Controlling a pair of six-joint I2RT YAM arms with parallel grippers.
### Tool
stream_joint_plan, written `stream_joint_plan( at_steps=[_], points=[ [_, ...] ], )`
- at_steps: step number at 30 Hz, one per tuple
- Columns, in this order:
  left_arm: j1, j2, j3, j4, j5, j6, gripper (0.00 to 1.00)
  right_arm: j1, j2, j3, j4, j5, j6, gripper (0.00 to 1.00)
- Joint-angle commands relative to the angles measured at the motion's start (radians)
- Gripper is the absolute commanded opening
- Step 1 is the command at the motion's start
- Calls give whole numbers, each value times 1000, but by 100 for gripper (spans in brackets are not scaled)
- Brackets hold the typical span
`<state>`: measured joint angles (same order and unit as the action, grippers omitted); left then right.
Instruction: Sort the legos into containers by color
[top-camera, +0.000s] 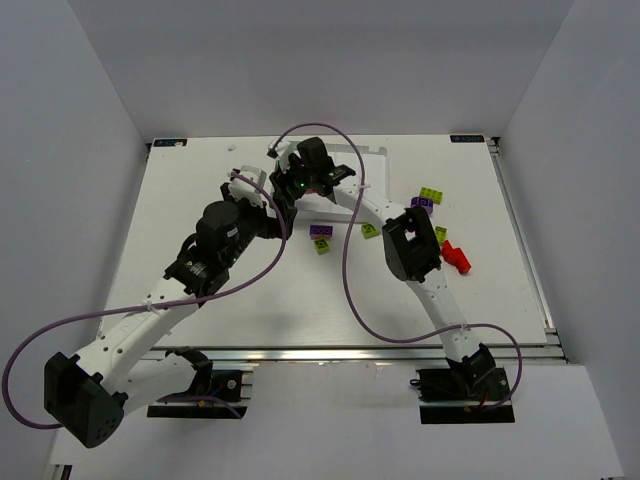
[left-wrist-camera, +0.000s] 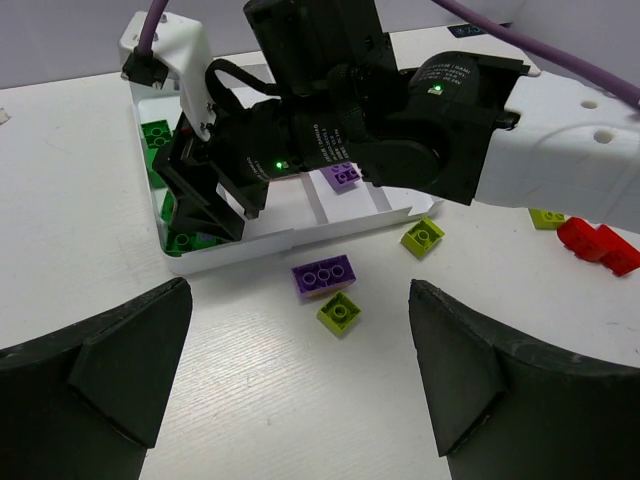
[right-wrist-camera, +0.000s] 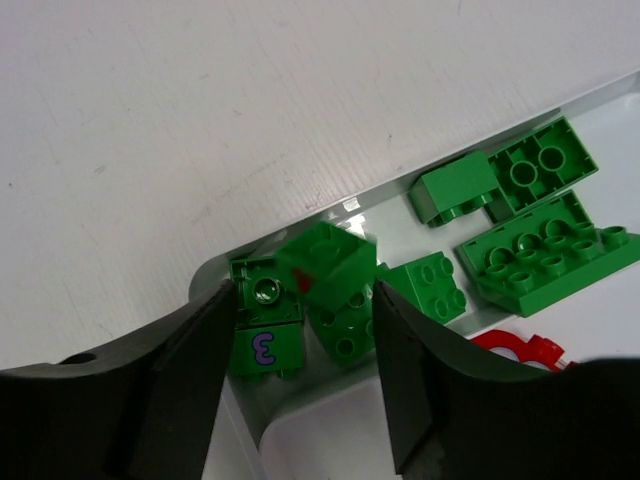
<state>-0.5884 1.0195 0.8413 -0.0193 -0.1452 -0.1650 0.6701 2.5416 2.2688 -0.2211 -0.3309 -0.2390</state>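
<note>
**Right wrist view:** the right tool (right-wrist-camera: 302, 295) is hanging over an end corner of the tray (right-wrist-camera: 400, 187). Its jaws are standing partway apart on either side of a tilted green cube (right-wrist-camera: 325, 262) and a green brick marked with a three (right-wrist-camera: 265, 340). The pads are letting go of the cube. More green legos (right-wrist-camera: 530, 250) are lying deeper in the same compartment of the tray. The cube is dropping from the opening jaws towards its neighbours right by the tray's rim, so it is probably risking a tumble over that rim. Only this view is showing that tilt.

**Left wrist view:** the left tool (left-wrist-camera: 300, 370) is hanging wide and holding nothing, just outside the tray's long wall. A purple brick (left-wrist-camera: 322, 273) and a yellow-green brick (left-wrist-camera: 339, 312) are lying on the counter (left-wrist-camera: 80, 230) just outside that wall. A purple piece (left-wrist-camera: 343, 175) is lying inside the tray, and red bricks (left-wrist-camera: 598, 245) are sitting well away from it. The right arm (left-wrist-camera: 400, 110) is crossing above the tray here, so a reach by the left tool would probably be risking a knock against it.

**Top view:** this one alone is showing both arms crowding over the tray, which they are mostly hiding. A purple cable (top-camera: 350, 270) is looping nearby and could be snagging.
</note>
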Motion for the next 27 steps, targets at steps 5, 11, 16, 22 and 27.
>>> stream_joint_plan(
  at_steps=[5,11,16,22,27],
  points=[
    [-2,-24,-16,12,4,-4,98,3,-42,55,-1,3,-9,70],
    [-1,-35,-39,64,1,-76,98,-38,-395,-220,-77,-88,-39,57],
    [-1,-18,-45,90,82,-125,80,-176,-851,-758,22,-201,56,2],
    [-1,91,-10,56,144,-209,14,-300,-1255,-1155,12,-214,67,38],
    [-11,218,21,-16,119,-234,56,-389,-1454,-1344,-24,-151,81,81]
  ],
)
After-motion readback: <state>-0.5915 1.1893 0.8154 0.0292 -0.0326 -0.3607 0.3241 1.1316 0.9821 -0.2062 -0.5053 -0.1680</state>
